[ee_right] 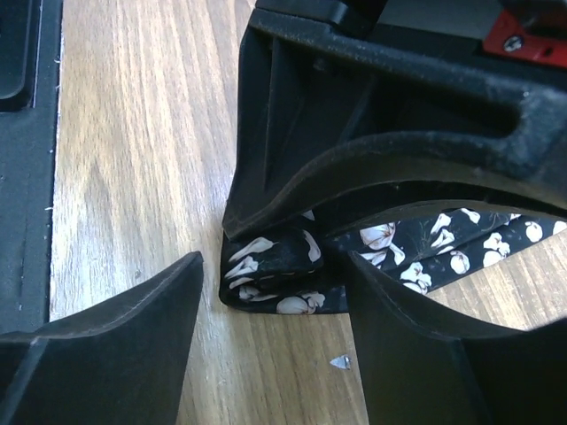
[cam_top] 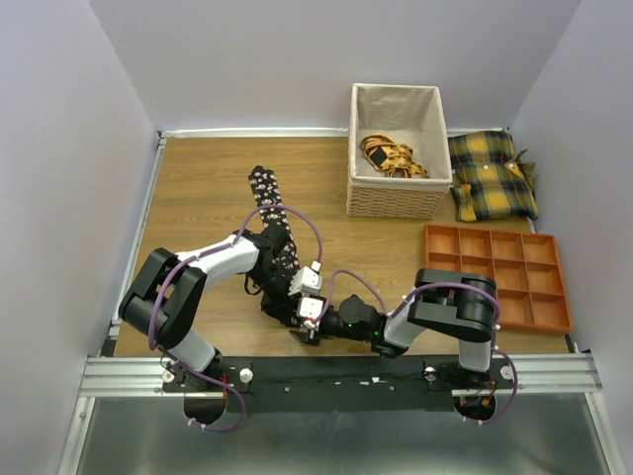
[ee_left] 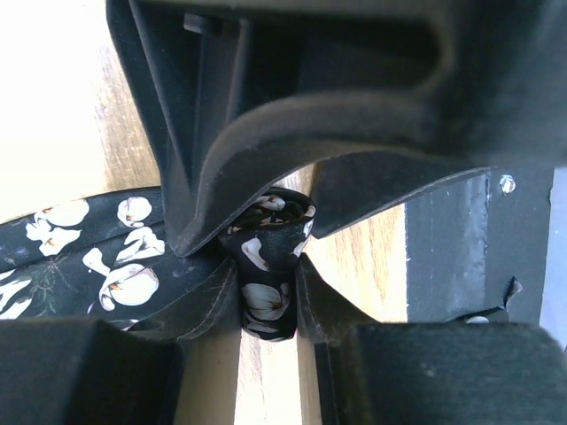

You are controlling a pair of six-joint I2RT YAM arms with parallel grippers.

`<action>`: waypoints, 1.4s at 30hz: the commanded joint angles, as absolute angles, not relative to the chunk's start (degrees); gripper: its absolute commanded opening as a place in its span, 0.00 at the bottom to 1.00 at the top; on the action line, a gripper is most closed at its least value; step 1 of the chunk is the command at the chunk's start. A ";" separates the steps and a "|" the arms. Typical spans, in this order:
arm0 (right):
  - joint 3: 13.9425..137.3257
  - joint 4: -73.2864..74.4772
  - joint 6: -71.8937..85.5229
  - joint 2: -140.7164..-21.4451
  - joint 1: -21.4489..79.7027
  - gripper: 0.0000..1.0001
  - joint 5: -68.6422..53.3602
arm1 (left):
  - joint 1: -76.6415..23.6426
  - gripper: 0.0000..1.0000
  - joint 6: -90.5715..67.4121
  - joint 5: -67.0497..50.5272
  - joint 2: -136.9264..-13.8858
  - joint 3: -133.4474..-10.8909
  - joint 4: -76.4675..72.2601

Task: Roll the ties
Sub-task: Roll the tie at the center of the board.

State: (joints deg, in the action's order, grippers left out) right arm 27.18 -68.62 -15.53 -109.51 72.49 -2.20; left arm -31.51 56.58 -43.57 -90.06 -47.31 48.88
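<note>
A black tie with white flowers (cam_top: pixel 265 190) lies as a strip running from the table's back left toward the near edge. Its near end is wound into a small coil (ee_right: pixel 270 266). My left gripper (cam_top: pixel 295 300) is shut on that coil; in the left wrist view the coil (ee_left: pixel 266 266) sits pinched between the two pads, with the loose strip (ee_left: pixel 97 257) trailing left. My right gripper (ee_right: pixel 275 297) faces the left one across the coil. It stands open, one finger (ee_right: pixel 133 336) left of the coil and the other (ee_right: pixel 416 345) right of it, neither touching.
A lined wicker basket (cam_top: pixel 396 193) at the back holds a yellow patterned tie (cam_top: pixel 391 156). Yellow-and-black plaid cushions (cam_top: pixel 492 176) lie to its right. An orange compartment tray (cam_top: pixel 499 275) sits at the right. A black rail (cam_top: pixel 336 374) runs along the near edge.
</note>
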 commanded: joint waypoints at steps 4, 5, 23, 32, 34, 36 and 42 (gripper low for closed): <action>29.62 -66.09 -16.70 -111.27 72.60 0.63 -3.69 | -31.64 0.25 58.80 -45.17 -90.62 -47.64 51.24; 29.71 -66.18 -16.70 -111.44 72.42 0.63 -3.78 | -31.64 0.25 58.80 -45.09 -90.44 -47.55 51.15; 28.57 -66.36 -13.54 -111.27 71.98 0.20 -5.36 | -31.82 0.37 59.16 -43.95 -90.18 -46.85 51.16; 28.04 -66.36 -6.07 -111.18 71.98 0.15 -5.28 | -31.73 0.80 55.28 -40.96 -88.42 -46.93 46.67; 27.86 -66.27 -3.80 -111.44 71.98 0.14 -4.75 | -31.12 0.85 56.51 -41.39 -87.54 -46.23 47.63; 27.42 -66.79 -1.86 -111.71 71.98 0.14 -4.40 | -30.50 0.99 57.57 -41.66 -85.61 -44.83 47.03; 25.58 -69.35 7.81 -112.41 71.90 0.13 -5.01 | -28.57 0.99 54.59 -41.92 -80.07 -42.89 41.67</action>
